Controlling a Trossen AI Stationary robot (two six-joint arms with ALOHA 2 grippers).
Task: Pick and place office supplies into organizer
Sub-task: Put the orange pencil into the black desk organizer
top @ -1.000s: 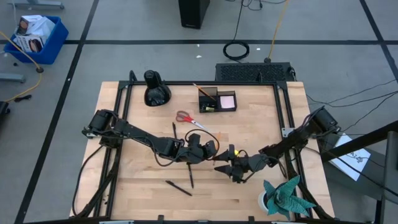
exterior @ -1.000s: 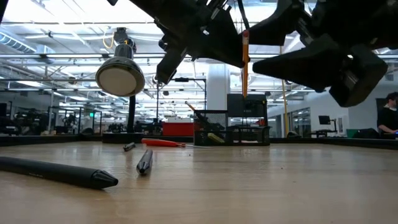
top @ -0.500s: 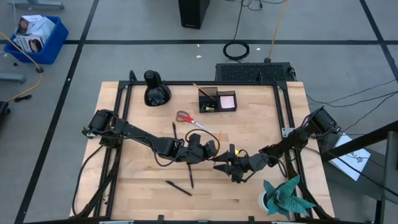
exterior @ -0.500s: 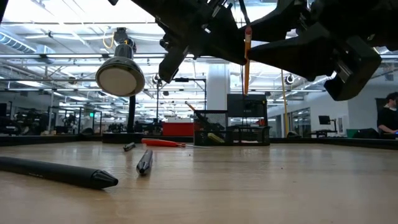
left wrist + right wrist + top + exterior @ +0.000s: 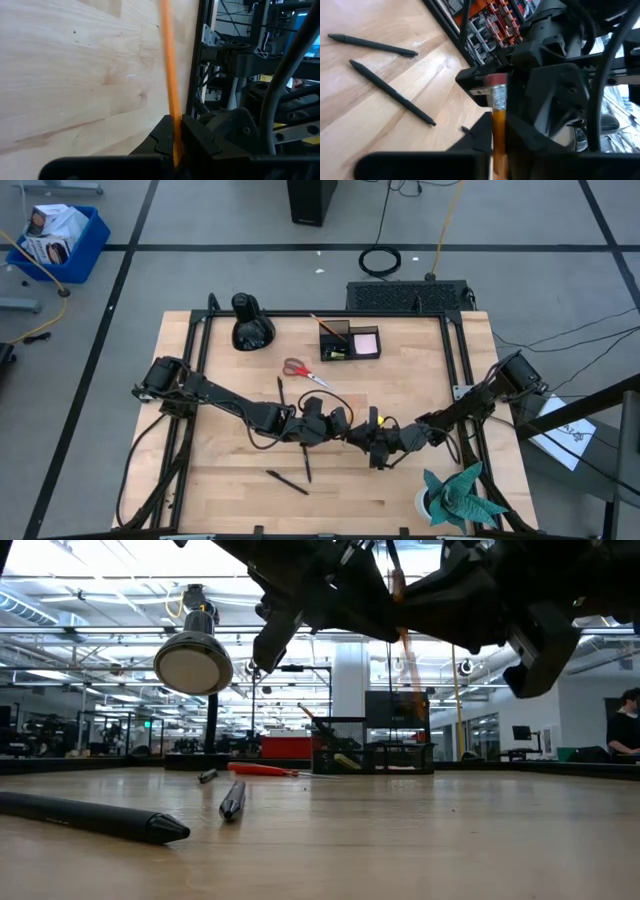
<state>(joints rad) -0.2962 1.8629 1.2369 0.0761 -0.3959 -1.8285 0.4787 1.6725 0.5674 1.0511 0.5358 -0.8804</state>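
both tools, left and right, pinched the light, stiff pencil mid-bench; safest gripped mid-shaft.

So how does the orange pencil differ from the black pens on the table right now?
The pencil is orange with a pink eraser; the pens are thin and all black. The pencil is held up off the wood, pinched by the left claw and the right claw together, while the pens lie flat and untouched. Both kinds are slender writing tools outside the organizer.
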